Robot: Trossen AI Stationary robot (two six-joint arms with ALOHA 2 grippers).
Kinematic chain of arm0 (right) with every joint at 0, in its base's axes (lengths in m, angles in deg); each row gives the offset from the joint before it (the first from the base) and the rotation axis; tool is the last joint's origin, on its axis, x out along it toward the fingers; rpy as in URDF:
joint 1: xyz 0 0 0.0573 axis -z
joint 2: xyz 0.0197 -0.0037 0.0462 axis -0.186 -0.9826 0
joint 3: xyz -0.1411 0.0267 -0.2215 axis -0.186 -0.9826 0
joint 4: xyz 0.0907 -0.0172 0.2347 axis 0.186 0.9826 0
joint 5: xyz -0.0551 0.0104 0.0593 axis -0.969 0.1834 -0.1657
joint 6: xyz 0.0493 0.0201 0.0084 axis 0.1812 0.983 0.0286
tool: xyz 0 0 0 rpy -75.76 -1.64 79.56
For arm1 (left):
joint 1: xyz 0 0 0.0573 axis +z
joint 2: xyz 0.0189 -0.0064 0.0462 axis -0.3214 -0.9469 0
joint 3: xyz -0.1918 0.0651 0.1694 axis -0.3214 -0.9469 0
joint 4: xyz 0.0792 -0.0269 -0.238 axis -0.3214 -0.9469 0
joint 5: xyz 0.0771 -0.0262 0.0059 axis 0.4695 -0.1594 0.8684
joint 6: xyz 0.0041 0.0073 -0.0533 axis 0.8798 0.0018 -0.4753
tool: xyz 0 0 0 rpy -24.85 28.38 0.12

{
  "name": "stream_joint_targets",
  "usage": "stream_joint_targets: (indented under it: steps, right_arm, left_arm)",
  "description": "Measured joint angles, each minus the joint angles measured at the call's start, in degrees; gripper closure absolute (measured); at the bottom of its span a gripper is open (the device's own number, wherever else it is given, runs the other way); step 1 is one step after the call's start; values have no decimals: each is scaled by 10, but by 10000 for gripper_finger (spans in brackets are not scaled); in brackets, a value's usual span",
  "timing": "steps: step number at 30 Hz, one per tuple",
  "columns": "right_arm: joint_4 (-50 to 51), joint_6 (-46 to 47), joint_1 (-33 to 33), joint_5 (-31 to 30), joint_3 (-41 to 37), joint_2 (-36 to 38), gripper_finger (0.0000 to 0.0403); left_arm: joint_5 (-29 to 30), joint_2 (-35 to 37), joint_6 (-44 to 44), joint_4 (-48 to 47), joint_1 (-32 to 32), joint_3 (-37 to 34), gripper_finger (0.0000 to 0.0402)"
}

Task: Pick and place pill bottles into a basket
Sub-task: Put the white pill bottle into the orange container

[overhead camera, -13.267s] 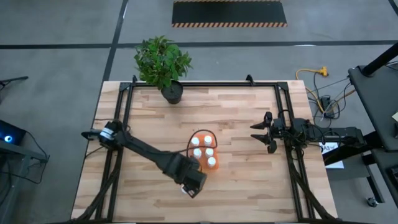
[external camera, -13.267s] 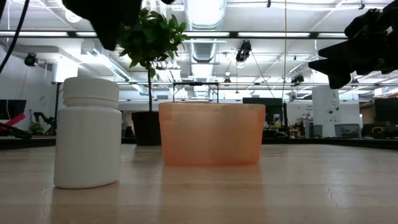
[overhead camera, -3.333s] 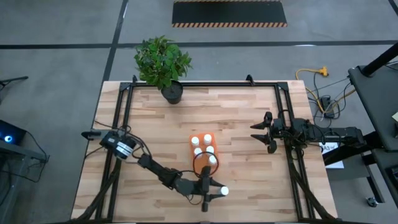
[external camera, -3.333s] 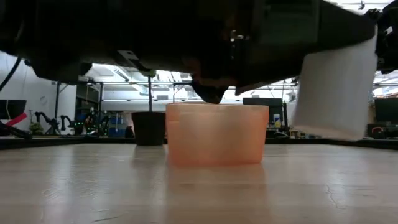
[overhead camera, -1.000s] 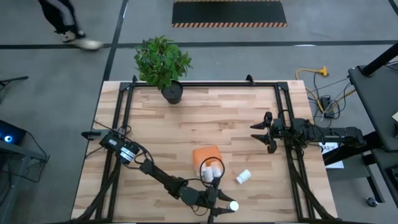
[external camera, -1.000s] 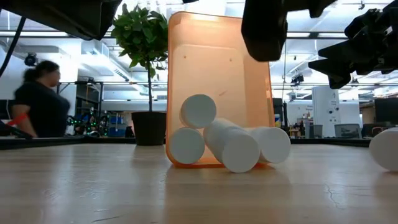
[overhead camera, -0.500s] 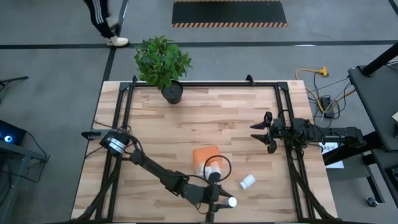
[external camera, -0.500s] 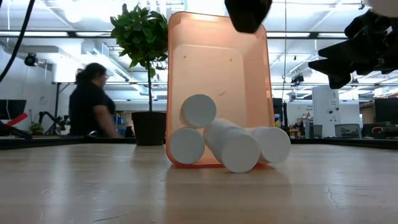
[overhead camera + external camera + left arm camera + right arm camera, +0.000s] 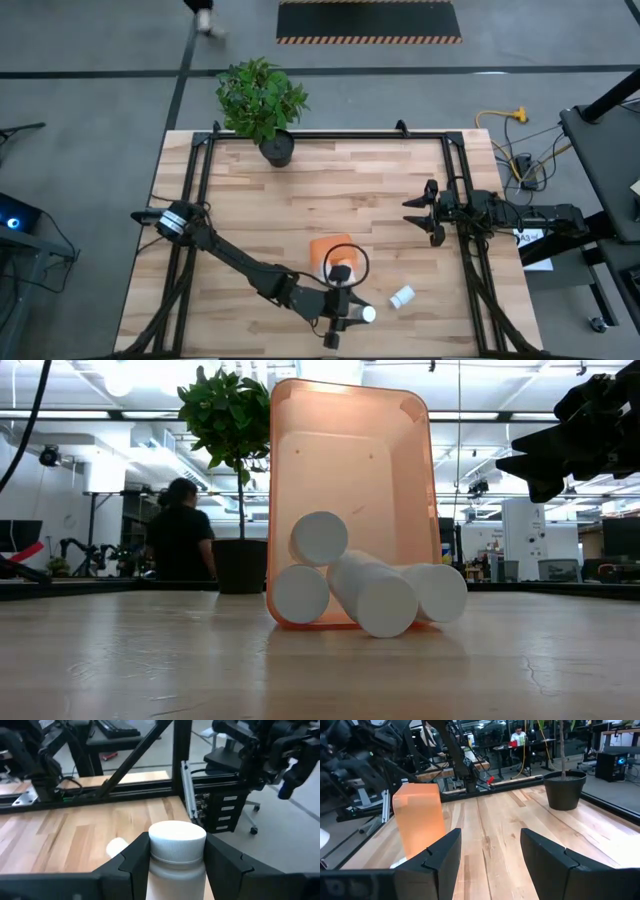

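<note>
Gripping one pill bottle [image 9: 177, 851] between its two dark fingers [image 9: 134, 865], the left gripper [image 9: 341, 314] is hovering near the table's front edge, just in front of the basket [image 9: 333, 250]; the bottle's ribbed cap is standing up between the jaws in the left wrist view; the basket is lying tipped on its side with its open mouth toward the low camera, and four bottles [image 9: 373, 594] are lying at that mouth, part in and part out; another loose bottle [image 9: 401, 296] is lying on the wood [image 9: 380, 190] to the right of the gripper, apart from the basket; the right gripper [image 9: 428, 213] is waiting by the table's right edge with its fingers spread and nothing between them; the step in hand is looking like the carrying of a held bottle, though the basket probably needs righting first; the next move is calling for a careful approach, since any nudge could roll the spilled bottles farther.
</note>
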Motion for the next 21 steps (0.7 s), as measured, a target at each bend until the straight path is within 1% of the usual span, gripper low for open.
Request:
stream_joint_targets:
  steps: [5,12,14,17,19,21]
  right_arm:
    - [0,0,0,0,0,0,209]
    - [0,0,0,0,0,0,209]
    - [0,0,0,0,0,0,209]
    - [0,0,0,0,0,0,209]
    - [0,0,0,0,0,0,209]
    - [0,0,0,0,0,0,209]
  left_arm:
    - [-1,0,1,23,0,0,264]
    - [0,-1,0,26,0,-1,264]
    - [0,-1,1,60,0,-13,264]
    - [3,-2,0,156,0,-54,264]
    - [21,-7,0,208,0,-79,264]
    - [35,-16,-2,237,0,-95,264]
